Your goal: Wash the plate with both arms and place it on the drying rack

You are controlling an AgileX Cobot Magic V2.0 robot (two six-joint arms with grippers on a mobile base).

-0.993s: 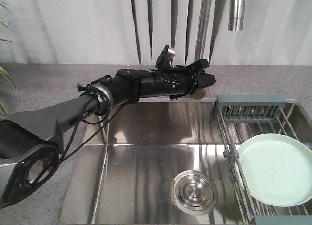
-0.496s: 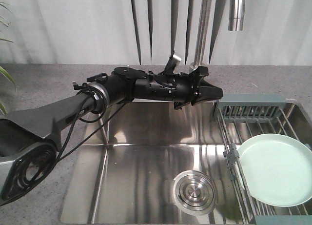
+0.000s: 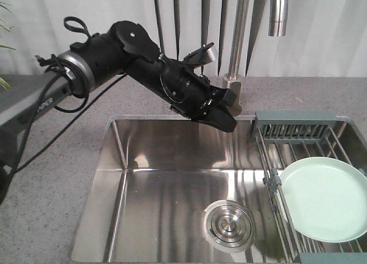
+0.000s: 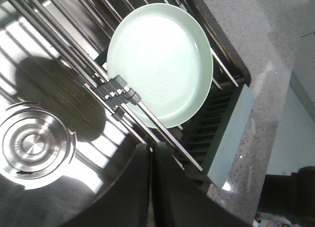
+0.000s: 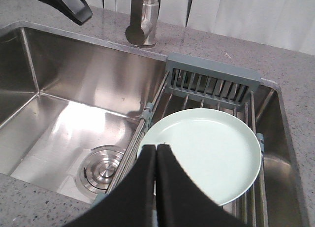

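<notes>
The round, smooth mint-green plate (image 5: 206,155) lies flat on the drying rack (image 5: 212,84) of thin steel bars, over the shiny sink (image 3: 166,178). Both black grippers, left (image 4: 150,185) and right (image 5: 156,187), are pressed closed, holding nothing.

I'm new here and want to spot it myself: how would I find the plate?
Start at the steel sink. Over its right side lies a drying rack of wire bars. The plate lies flat on them: round, pale mint green, the only coloured thing among the metal.
</notes>
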